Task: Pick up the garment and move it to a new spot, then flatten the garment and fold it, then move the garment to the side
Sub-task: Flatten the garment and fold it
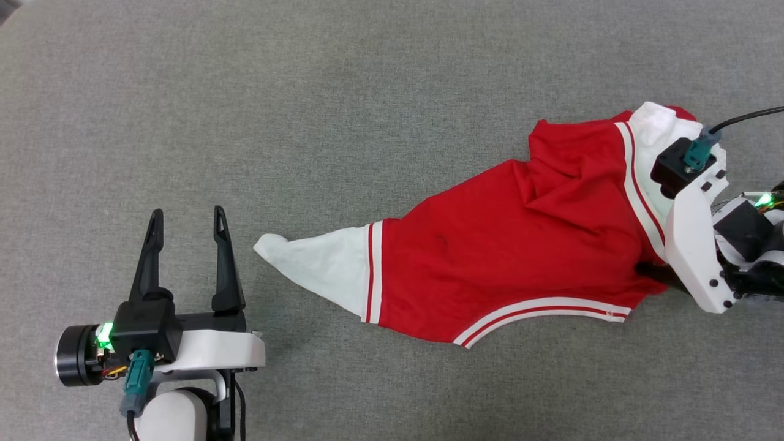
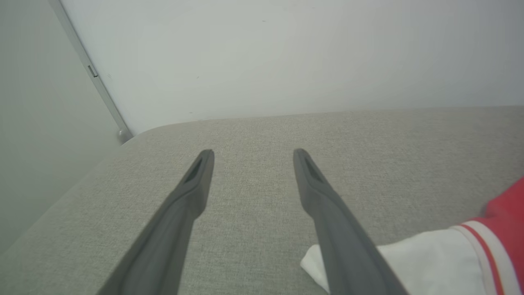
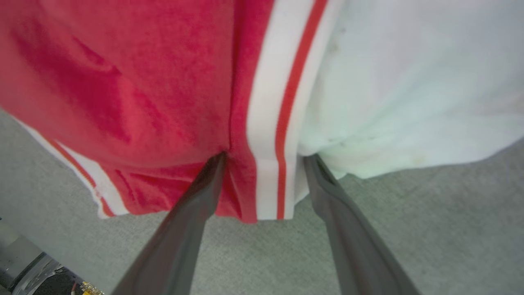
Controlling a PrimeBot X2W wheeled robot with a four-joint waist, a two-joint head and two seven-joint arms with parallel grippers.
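Lying rumpled on the grey fabric surface (image 1: 306,92), one garment (image 1: 502,257) and two end effectors are counted. The left end effector (image 1: 187,214) is spread wide, nothing held, near the white sleeve. The right end effector (image 3: 264,157) is likewise spread, its fingertips on top of the garment, either side of a striped band.

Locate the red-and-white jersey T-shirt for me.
Head view, right of centre: the jersey T-shirt lies on the grey fabric surface between the left gripper and the right gripper.

No text, number, label or brand mark can be read; the shirt (image 1: 508,245) shows plain red and white cloth with stripes.
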